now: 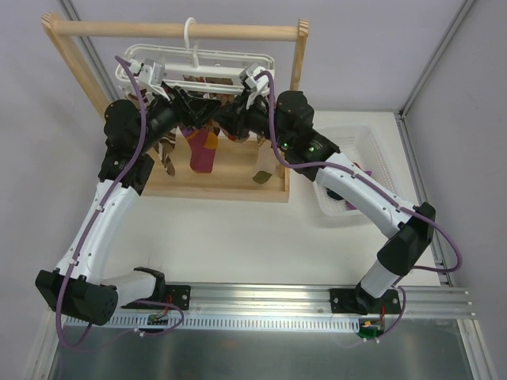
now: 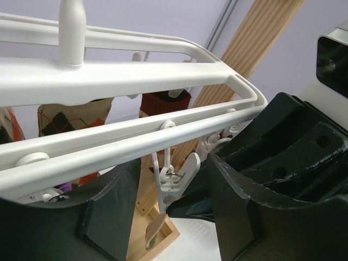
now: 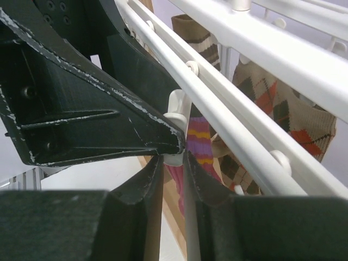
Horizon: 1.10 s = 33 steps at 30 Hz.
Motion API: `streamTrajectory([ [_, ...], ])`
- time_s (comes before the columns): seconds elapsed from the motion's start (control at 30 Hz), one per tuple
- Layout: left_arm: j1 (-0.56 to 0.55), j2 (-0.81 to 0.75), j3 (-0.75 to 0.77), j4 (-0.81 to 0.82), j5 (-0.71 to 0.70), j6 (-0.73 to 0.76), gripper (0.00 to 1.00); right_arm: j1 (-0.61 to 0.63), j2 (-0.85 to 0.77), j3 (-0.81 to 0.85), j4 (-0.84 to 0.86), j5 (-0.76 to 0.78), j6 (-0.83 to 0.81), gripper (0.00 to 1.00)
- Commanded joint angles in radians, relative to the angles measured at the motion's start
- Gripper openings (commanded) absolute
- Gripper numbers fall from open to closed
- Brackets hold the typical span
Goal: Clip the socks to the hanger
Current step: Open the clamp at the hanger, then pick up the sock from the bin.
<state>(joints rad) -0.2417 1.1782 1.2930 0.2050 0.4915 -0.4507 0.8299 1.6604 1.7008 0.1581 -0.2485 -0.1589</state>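
The magenta sock [image 3: 200, 142] with orange-yellow bands hangs under the near rail of the white hanger [image 2: 109, 81], its top edge just below a dangling clip [image 2: 173, 182]. The right gripper [image 3: 175, 175] has its fingers nearly together and appears pinched on the clip itself. The left gripper [image 2: 175, 174] has its fingers apart on either side of the same clip. One fingertip touches the clip, but whether the clip is being squeezed open I cannot tell.

Behind, a brown argyle sock [image 3: 272, 103] hangs from a farther rail. The hanger hooks over the wooden rack [image 1: 170, 30]. A white basket [image 1: 372, 142] sits to the right.

The likely risks:
- The clip swivels on its ring and twists out of the fingers.
- The hanger swings away under a push.
- The clip snaps shut before the fabric is in its mouth, so the sock drops on release.
- The two crowded grippers knock each other.
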Motion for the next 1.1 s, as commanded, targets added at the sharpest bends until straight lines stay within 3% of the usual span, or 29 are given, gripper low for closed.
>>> streamTrajectory([
  [0.0,-0.016,-0.002,-0.003,0.053,-0.037,0.035,0.51,0.009,-0.042,0.046,-0.009,-0.011,-0.005,0.13],
  [0.23,-0.019,0.000,0.003,0.069,-0.060,0.018,0.41,0.012,-0.045,0.045,-0.019,-0.009,-0.011,0.12],
  [0.4,-0.021,0.009,-0.001,0.071,-0.060,0.009,0.26,0.014,-0.045,0.059,-0.041,-0.003,-0.007,0.13],
  [0.47,-0.021,0.009,-0.003,0.071,-0.065,0.009,0.21,0.014,-0.047,0.072,-0.069,0.005,-0.005,0.19],
  [0.53,-0.021,0.008,-0.012,0.071,-0.088,0.003,0.17,0.017,-0.062,0.079,-0.104,0.018,-0.004,0.35],
  [0.73,-0.021,0.000,-0.032,0.074,-0.119,-0.019,0.10,0.017,-0.128,0.134,-0.274,0.041,0.007,0.55],
  [0.93,-0.021,-0.011,-0.054,0.077,-0.126,-0.023,0.08,0.012,-0.260,0.068,-0.431,0.061,0.024,0.66],
  [1.07,-0.021,-0.025,-0.067,0.076,-0.131,-0.023,0.08,-0.006,-0.399,-0.039,-0.523,0.157,0.038,0.70],
])
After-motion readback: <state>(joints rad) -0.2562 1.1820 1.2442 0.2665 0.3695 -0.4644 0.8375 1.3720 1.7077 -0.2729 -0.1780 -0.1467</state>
